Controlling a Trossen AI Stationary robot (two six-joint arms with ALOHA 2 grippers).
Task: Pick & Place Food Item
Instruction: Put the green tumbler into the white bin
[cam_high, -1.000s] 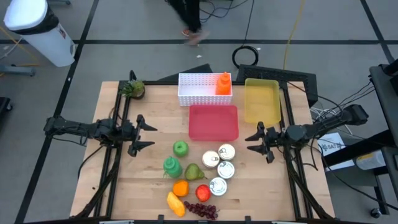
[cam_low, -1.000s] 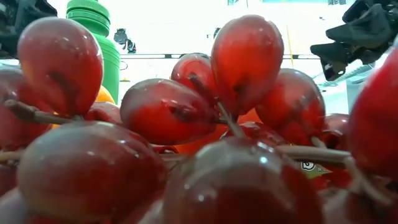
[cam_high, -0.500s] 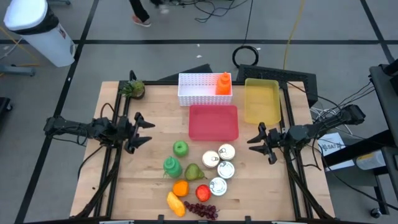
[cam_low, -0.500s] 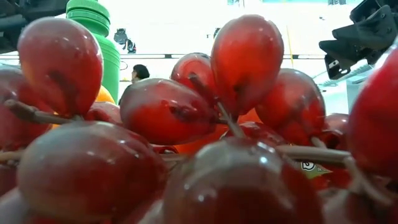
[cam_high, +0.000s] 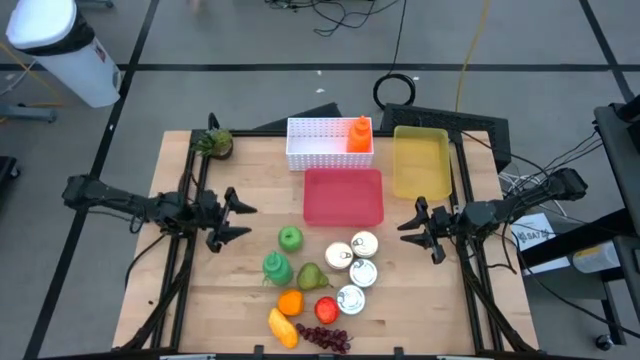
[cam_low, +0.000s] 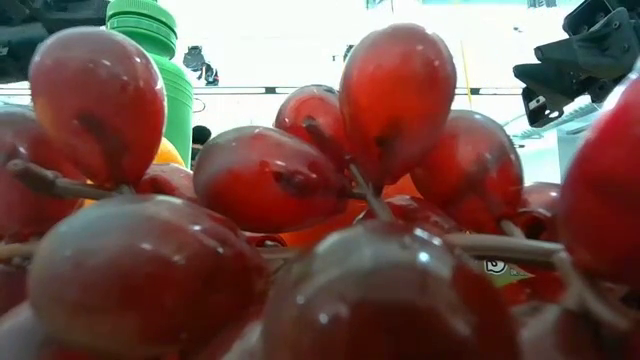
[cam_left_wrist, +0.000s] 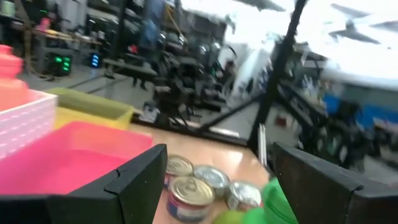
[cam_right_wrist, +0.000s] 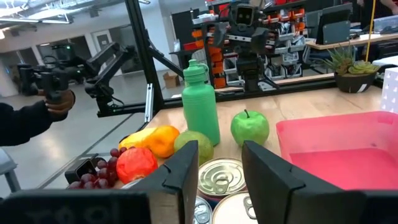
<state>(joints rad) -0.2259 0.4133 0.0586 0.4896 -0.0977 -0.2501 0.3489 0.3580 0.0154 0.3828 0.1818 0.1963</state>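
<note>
The food lies at the table's near middle: a green apple (cam_high: 290, 238), a pear (cam_high: 312, 276), an orange pepper (cam_high: 290, 301), a red fruit (cam_high: 326, 309) and red grapes (cam_high: 325, 338), which fill the low view (cam_low: 300, 230). My left gripper (cam_high: 236, 220) hovers open to the left of the apple, and its wrist view looks over the cans (cam_left_wrist: 217, 158). My right gripper (cam_high: 412, 228) hovers open to the right of the cans; in its wrist view (cam_right_wrist: 221, 158) the apple (cam_right_wrist: 249, 127) stands ahead.
A green bottle (cam_high: 277, 267) stands beside the pear, and several cans (cam_high: 355, 270) lie right of the fruit. A pink tray (cam_high: 343, 196), a yellow bin (cam_high: 420, 162) and a white basket (cam_high: 330, 143) holding an orange bottle sit farther back. A potted plant (cam_high: 214, 143) is at the far left.
My left gripper has turned a little but hardly moved from its place, still open. My right gripper has barely shifted. A person beyond the far edge has walked out of the high view.
</note>
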